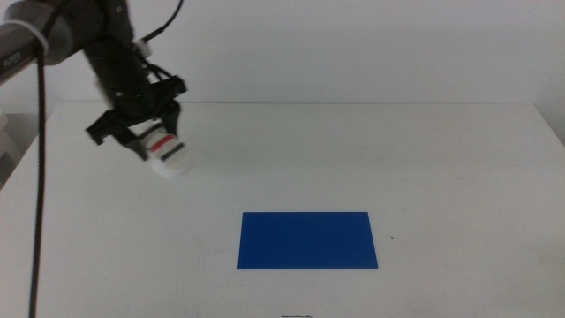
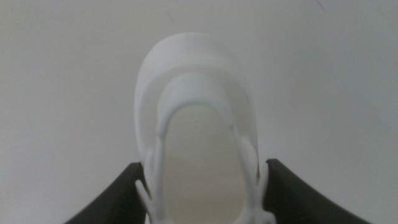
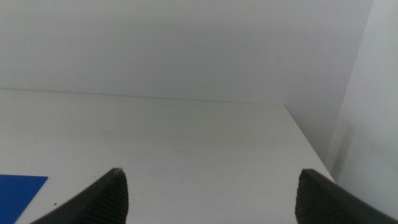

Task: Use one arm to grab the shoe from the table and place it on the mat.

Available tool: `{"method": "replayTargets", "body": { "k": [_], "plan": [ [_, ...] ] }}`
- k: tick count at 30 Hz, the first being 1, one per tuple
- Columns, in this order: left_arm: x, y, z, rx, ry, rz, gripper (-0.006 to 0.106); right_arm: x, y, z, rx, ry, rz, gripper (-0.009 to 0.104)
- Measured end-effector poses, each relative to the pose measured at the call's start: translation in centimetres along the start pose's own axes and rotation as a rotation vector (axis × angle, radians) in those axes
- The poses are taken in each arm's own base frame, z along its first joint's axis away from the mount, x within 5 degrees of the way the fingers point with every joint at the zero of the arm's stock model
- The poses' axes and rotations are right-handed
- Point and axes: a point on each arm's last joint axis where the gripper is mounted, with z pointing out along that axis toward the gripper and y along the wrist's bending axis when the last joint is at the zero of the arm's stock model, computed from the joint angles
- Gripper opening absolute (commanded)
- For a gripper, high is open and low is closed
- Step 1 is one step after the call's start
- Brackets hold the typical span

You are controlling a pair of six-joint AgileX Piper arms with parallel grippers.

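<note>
The white shoe [image 1: 166,152] with black and red straps hangs tilted above the far left part of the white table [image 1: 424,168], held in my left gripper [image 1: 150,141], which is shut on it. In the left wrist view the shoe [image 2: 196,118] fills the middle, its sides pressed between the two dark jaws. The dark blue mat [image 1: 307,239] lies flat near the table's front middle, to the right of and nearer than the shoe. My right gripper [image 3: 211,193] stands open, out of the middle view, with a corner of the mat [image 3: 18,193] beside it.
The left arm [image 1: 106,53] with its black cable [image 1: 37,177] reaches in from the upper left. The table's right edge [image 3: 311,149] runs close to the right gripper, with a white wall beyond.
</note>
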Motion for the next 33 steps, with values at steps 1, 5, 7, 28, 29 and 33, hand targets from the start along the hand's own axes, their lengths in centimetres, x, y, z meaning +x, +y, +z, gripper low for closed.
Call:
{"method": "replayTargets", "body": {
  "k": [1, 5, 7, 28, 29, 33],
  "plan": [
    [0.8, -0.5, -0.3, 0.003, -0.004, 0.004, 0.002, 0.0, 0.0, 0.0, 0.0, 0.0, 0.0, 0.094],
    [5.4, -3.2, -1.4, 0.023, 0.003, 0.021, 0.002, 0.0, 0.0, 0.0, 0.0, 0.0, 0.0, 0.094],
    [8.0, -4.7, -1.4, 0.028, 0.013, 0.041, 0.002, 0.0, 0.0, 0.0, 0.0, 0.0, 0.0, 0.094],
    [22.2, -9.5, 3.0, -0.058, 0.066, 0.211, 0.002, 0.0, 0.0, 0.0, 0.0, 0.0, 0.0, 0.094],
    [22.2, -9.5, 3.0, -0.057, 0.067, 0.246, 0.002, 0.0, 0.0, 0.0, 0.0, 0.0, 0.0, 0.094],
    [21.8, -9.5, 3.1, -0.055, 0.037, 0.539, 0.002, 0.0, 0.0, 0.0, 0.0, 0.0, 0.0, 0.094]
  ]
}}
